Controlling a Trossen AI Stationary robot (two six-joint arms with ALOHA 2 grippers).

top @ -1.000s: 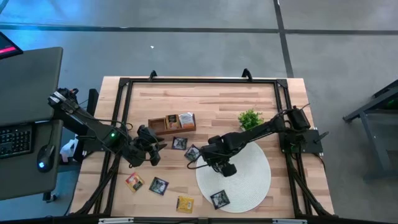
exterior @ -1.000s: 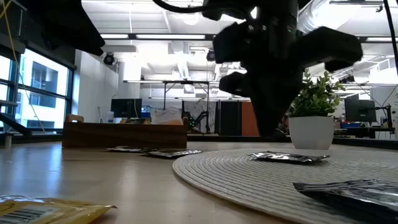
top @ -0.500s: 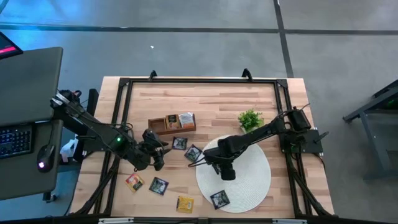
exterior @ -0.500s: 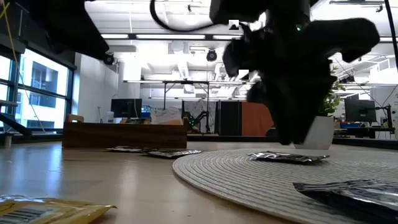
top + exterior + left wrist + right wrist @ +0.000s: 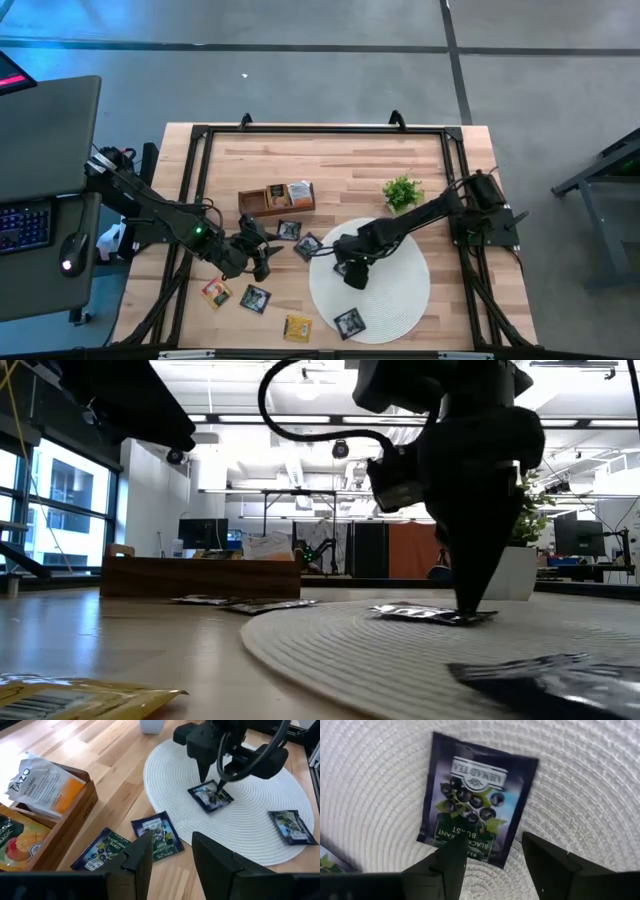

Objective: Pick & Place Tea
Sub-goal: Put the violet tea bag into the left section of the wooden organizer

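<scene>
A round white mat (image 5: pixel 395 300) lies at the near right of the table. A black tea packet (image 5: pixel 211 797) lies flat on it, with my right gripper (image 5: pixel 211 775) open and pointing down over its edge. A second black packet (image 5: pixel 348 323) lies at the mat's near edge. My left gripper (image 5: pixel 172 842) hovers open and touches nothing. It is above two black packets (image 5: pixel 157 832) lying on the wood beside the mat. Red-green (image 5: pixel 215 292), black (image 5: pixel 254 298) and yellow (image 5: pixel 297 326) packets lie near the front edge. My right gripper comes at the black packet from above, its fingers pointing steeply down. One fingertip (image 5: pixel 455 845) stands on the packet's edge (image 5: pixel 470 847); the other (image 5: pixel 540 850) is beside the packet, over the mat. The packet lies flat on the mat, face up.
A brown wooden divided tray (image 5: pixel 277 199) with packets in it stands at the table's middle left. A small green plant in a white pot (image 5: pixel 402 190) stands just beyond the mat. Black frame rails run along the table's edges.
My right gripper has sunk onto the mat, rolled about its own axis and gone a little toward the table's right edge. The mat has slid a little leftward with both packets on it. My left gripper has moved toward the mat and slightly down.
</scene>
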